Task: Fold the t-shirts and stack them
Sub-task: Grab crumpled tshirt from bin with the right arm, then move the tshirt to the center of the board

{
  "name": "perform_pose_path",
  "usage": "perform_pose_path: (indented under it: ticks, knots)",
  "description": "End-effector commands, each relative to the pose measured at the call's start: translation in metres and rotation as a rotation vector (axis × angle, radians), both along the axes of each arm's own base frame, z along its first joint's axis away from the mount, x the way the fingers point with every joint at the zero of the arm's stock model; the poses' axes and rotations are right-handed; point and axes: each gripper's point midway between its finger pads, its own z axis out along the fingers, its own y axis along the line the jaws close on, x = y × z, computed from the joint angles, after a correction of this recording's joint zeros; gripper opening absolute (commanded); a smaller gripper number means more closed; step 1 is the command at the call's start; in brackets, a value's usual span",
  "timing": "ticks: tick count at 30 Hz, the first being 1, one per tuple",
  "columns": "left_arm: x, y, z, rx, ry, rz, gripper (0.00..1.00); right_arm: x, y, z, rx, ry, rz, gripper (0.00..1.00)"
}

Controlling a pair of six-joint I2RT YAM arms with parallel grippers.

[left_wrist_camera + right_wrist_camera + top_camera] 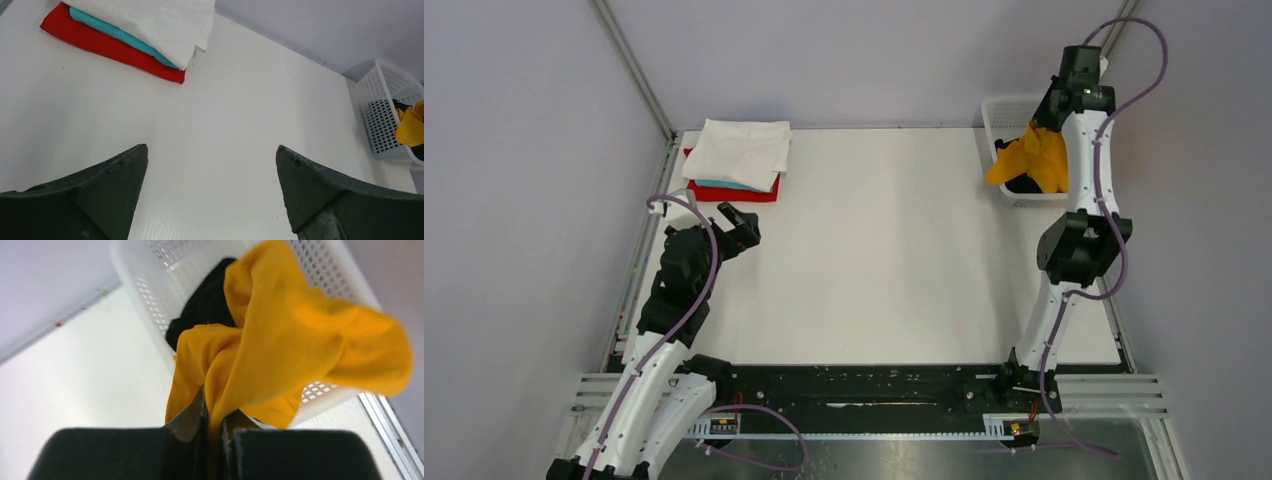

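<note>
A stack of folded t-shirts (736,160) lies on the tabletop (894,250) at its far left corner. The lattice basket (1004,115) stands at the far right corner. A loose t-shirt (1034,160) hangs over the basket, pinched in the right tool (212,410). Another t-shirt (205,305) lies inside the basket. The left tool (742,226) is near the left edge, just before the stack.

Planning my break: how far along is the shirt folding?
Done: white, blue and red shirts lie folded in a stack. In hand: the right fingers are shut on the yellow shirt over the basket. Left: that one and a black shirt in the basket; the left fingers hang open.
</note>
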Motion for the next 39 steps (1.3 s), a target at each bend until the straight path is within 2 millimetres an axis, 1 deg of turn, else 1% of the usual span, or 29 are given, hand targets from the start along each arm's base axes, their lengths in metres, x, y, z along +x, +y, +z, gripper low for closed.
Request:
perform_pose_path:
  ticks: [1, 2, 3, 5, 6, 7, 8, 11, 12, 13, 15, 17, 19, 21, 23, 24, 26, 28, 29, 30, 31, 32, 33, 34, 35, 36, 37, 38, 39]
  knots:
    - [0.002, -0.004, 0.028, -0.018, -0.084, -0.023, 0.99, -0.042, 0.015, 0.143, -0.030, -0.294, 0.057, 0.00]
    - [0.001, -0.004, 0.029, -0.027, -0.088, -0.021, 0.99, -0.049, 0.029, 0.156, 0.022, -0.330, 0.097, 0.00]
    - [0.000, -0.005, 0.030, -0.036, -0.093, -0.024, 0.99, -0.058, 0.049, 0.171, 0.105, -0.368, 0.160, 0.00]
    - [-0.003, -0.007, 0.035, -0.058, -0.125, -0.035, 0.99, -0.080, 0.104, 0.199, 0.308, -0.433, 0.347, 0.00]
    - [-0.006, -0.007, 0.039, -0.071, -0.154, -0.037, 0.99, -0.097, 0.138, 0.215, 0.412, -0.457, 0.480, 0.00]
    - [-0.008, -0.007, 0.039, -0.080, -0.162, -0.040, 0.99, -0.112, 0.162, 0.227, 0.444, -0.474, 0.561, 0.00]
    - [-0.011, -0.006, 0.044, -0.092, -0.185, -0.038, 0.99, -0.128, 0.184, 0.238, 0.430, -0.490, 0.634, 0.00]
    - [-0.016, -0.004, 0.045, -0.119, -0.201, -0.021, 0.99, -0.180, 0.258, 0.260, 0.355, -0.522, 0.895, 0.00]
    - [-0.017, -0.004, 0.044, -0.135, -0.199, -0.018, 0.99, -0.196, 0.280, 0.268, 0.376, -0.542, 0.983, 0.00]
    - [-0.018, -0.004, 0.043, -0.154, -0.192, -0.014, 0.99, -0.213, 0.305, 0.282, 0.426, -0.579, 1.069, 0.00]
    - [-0.019, -0.005, 0.038, -0.194, -0.162, -0.003, 0.99, -0.236, 0.335, 0.298, 0.529, -0.610, 1.194, 0.00]
    - [-0.022, -0.006, 0.033, -0.229, -0.129, 0.002, 0.99, -0.248, 0.354, 0.306, 0.587, -0.619, 1.258, 0.00]
    - [-0.024, -0.010, 0.030, -0.250, -0.112, -0.014, 0.99, -0.253, 0.366, 0.307, 0.606, -0.613, 1.303, 0.00]
    - [-0.027, -0.008, 0.028, -0.262, -0.099, -0.002, 0.99, -0.255, 0.372, 0.297, 0.622, -0.576, 1.330, 0.00]
    - [-0.031, -0.003, 0.025, -0.260, -0.083, 0.025, 0.99, -0.253, 0.372, 0.281, 0.600, -0.535, 1.335, 0.00]
    - [-0.033, 0.000, 0.024, -0.260, -0.074, 0.042, 0.99, -0.249, 0.369, 0.268, 0.574, -0.509, 1.317, 0.00]
    - [-0.035, 0.004, 0.019, -0.263, -0.058, 0.073, 0.99, -0.240, 0.357, 0.230, 0.496, -0.439, 1.245, 0.00]
    - [-0.036, 0.007, 0.012, -0.266, -0.031, 0.095, 0.99, -0.226, 0.335, 0.172, 0.376, -0.356, 1.118, 0.00]
    - [-0.036, 0.008, 0.007, -0.265, -0.012, 0.103, 0.99, -0.217, 0.315, 0.153, 0.303, -0.374, 1.023, 0.02]
    - [-0.036, 0.008, 0.001, -0.263, 0.009, 0.110, 0.99, -0.207, 0.293, 0.117, 0.230, -0.334, 0.909, 0.05]
    - [-0.035, 0.008, -0.005, -0.259, 0.032, 0.114, 0.99, -0.204, 0.265, 0.064, 0.166, -0.248, 0.788, 0.10]
    - [-0.034, 0.008, -0.012, -0.254, 0.056, 0.117, 0.99, -0.202, 0.236, 0.033, 0.114, -0.208, 0.667, 0.12]
    - [-0.033, 0.007, -0.020, -0.251, 0.080, 0.121, 0.99, -0.205, 0.211, 0.000, 0.097, -0.151, 0.559, 0.13]
    - [-0.031, 0.007, -0.027, -0.249, 0.109, 0.128, 0.99, -0.209, 0.187, -0.025, 0.096, -0.106, 0.473, 0.14]
    - [-0.028, 0.006, -0.033, -0.247, 0.136, 0.134, 0.99, -0.215, 0.167, -0.048, 0.111, -0.058, 0.400, 0.21]
    - [-0.025, 0.005, -0.037, -0.242, 0.157, 0.138, 0.99, -0.219, 0.145, -0.064, 0.107, -0.020, 0.305, 0.40]
    - [-0.022, 0.004, -0.041, -0.234, 0.177, 0.141, 0.99, -0.225, 0.126, -0.076, 0.086, 0.020, 0.221, 0.77]
    - [-0.018, 0.004, -0.045, -0.223, 0.202, 0.143, 0.99, -0.230, 0.108, -0.081, 0.026, 0.049, 0.145, 0.97]
    - [-0.015, 0.003, -0.050, -0.211, 0.227, 0.146, 0.99, -0.236, 0.095, -0.083, -0.029, 0.080, 0.103, 0.99]
